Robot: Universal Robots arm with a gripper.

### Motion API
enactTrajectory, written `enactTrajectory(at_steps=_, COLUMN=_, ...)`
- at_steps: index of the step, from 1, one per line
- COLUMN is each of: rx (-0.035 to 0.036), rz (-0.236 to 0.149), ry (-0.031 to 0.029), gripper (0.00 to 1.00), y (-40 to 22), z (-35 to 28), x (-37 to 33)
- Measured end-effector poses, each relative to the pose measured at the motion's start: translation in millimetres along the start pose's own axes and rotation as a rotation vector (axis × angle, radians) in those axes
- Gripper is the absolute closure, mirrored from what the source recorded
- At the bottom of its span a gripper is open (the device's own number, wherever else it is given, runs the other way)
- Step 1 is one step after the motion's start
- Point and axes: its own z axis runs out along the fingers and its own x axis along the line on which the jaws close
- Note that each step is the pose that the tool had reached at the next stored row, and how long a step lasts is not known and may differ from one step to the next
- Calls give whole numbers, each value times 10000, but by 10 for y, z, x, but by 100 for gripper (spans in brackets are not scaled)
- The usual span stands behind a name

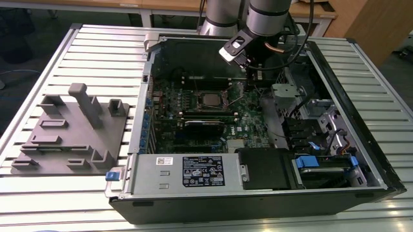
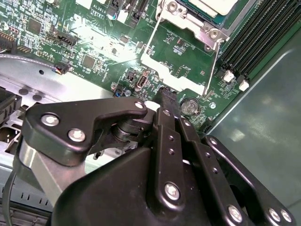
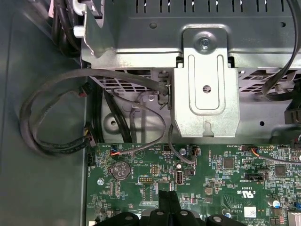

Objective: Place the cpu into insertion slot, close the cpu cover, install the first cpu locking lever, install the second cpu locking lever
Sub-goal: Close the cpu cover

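Note:
The cpu [image 1: 210, 99] lies flat in the insertion slot on the green motherboard; its silver top [image 2: 212, 5] also shows in the second wrist view. The slot's contact field is hidden under the chip. The cpu cover [image 2: 190, 22] lies down around the chip as a metal frame. Two thin wire locking levers [image 2: 149, 40] [image 2: 215, 61] stand out from the socket toward my gripper. My gripper [image 1: 249, 81] hangs inside the case on the exterior view's right of the socket. Its black fingertips are pressed together, [image 2: 164, 94] [image 3: 168, 197], shut with nothing between them, just above the board.
The open computer case [image 1: 361, 67] lies on a slatted metal table. A grey fixture plate [image 1: 67, 133] sits at the exterior view's left. Near the gripper are a coin battery [image 2: 189, 106], memory slots [image 2: 256, 37], looped black cables [image 3: 51, 136] and a metal bracket [image 3: 204, 94].

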Motion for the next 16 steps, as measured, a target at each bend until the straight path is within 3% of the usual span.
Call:
enactTrajectory(at_steps=10, rx=38, rz=0, ry=-1, gripper=90, y=-1, z=1, x=0)
enactTrajectory(at_steps=16, rx=36, rz=0, ry=0, gripper=90, y=-35, z=-1, x=-1)
